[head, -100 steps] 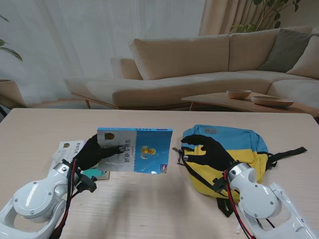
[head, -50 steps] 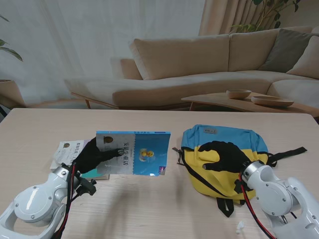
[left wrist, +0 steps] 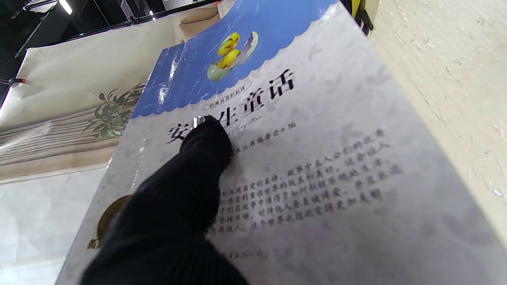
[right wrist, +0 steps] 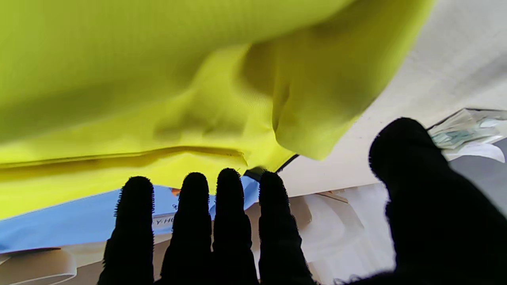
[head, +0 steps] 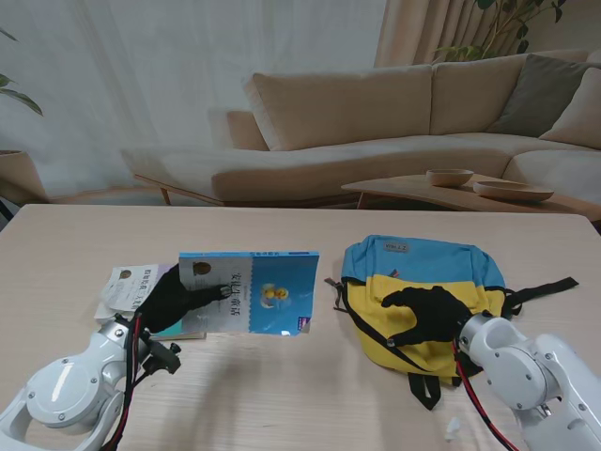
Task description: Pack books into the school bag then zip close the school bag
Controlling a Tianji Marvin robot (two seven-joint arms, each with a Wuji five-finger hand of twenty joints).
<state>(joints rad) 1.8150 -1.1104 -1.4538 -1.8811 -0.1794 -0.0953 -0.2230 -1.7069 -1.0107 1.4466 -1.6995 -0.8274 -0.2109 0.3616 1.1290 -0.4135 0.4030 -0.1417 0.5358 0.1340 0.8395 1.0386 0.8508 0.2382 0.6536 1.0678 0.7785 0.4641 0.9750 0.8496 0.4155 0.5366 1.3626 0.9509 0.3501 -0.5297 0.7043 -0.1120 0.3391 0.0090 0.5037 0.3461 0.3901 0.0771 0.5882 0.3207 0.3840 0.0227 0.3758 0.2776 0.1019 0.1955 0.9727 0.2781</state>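
Observation:
A blue and white book with a yellow duckling on its cover is held off the table, left of centre, by my left hand. In the left wrist view the thumb presses on that book's cover. The blue and yellow school bag lies flat on the right. My right hand hovers over its yellow front with fingers spread and holds nothing. The right wrist view shows the yellow fabric close beyond the fingertips.
More books lie stacked on the table under my left hand. A black bag strap trails to the right of the bag. A sofa and a low table with bowls stand beyond the far table edge.
My right hand has come down and moved to the right, over the bag's yellow front. The held book has dropped slightly and shifted a little left.

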